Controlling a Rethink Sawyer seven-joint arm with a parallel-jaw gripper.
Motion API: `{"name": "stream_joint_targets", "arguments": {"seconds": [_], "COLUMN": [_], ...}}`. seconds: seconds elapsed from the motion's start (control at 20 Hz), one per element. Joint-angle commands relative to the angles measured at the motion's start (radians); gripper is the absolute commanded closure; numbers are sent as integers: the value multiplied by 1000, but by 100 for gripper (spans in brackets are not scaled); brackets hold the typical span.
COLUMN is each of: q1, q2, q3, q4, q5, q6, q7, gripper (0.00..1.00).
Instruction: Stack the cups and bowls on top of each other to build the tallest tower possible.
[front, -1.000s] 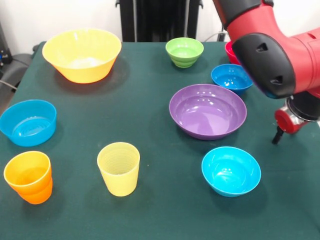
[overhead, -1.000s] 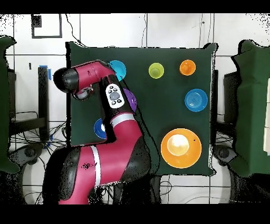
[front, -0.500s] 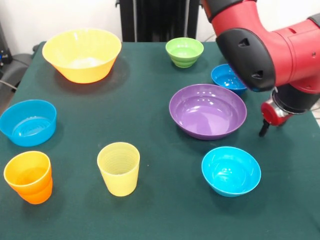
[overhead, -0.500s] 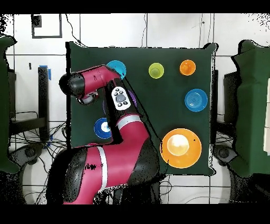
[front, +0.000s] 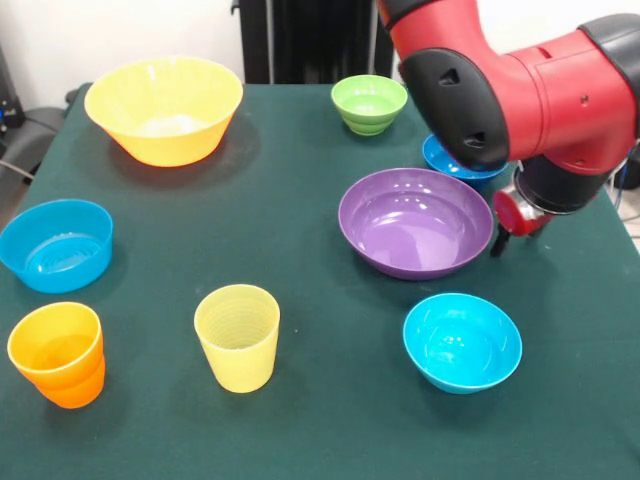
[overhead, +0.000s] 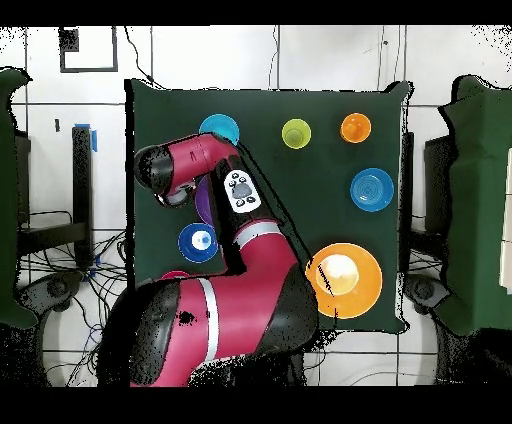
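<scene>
While scanning left to right in the front view: light blue bowl (front: 55, 245) and orange cup (front: 57, 353) far left, big yellow-orange bowl (front: 164, 108) behind, ribbed yellow cup (front: 238, 337) near, green bowl (front: 369, 103) far. Purple bowl (front: 415, 222) sits just left of the gripper (front: 505, 235), cyan bowl (front: 462, 341) nearer. Bulky red arm (front: 520, 85) half-hides the dark blue bowl (front: 445, 158). The gripper's open. Shifted left since a second ago.

A dark green cloth-covered table (front: 300, 200) stands on a white tiled floor (overhead: 330, 55) with black cables.
</scene>
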Motion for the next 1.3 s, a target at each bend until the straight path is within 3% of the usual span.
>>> {"name": "stream_joint_targets", "arguments": {"seconds": [0.05, 0.35, 1.3], "q1": [-37, -50, -32], "q2": [10, -26, 30], "q3": [-20, -13, -12], "q4": [90, 143, 144], "q5": [-69, -55, -68], "q6": [-74, -77, -147], "q7": [-83, -69, -16], "gripper": [0, 0, 0]}}
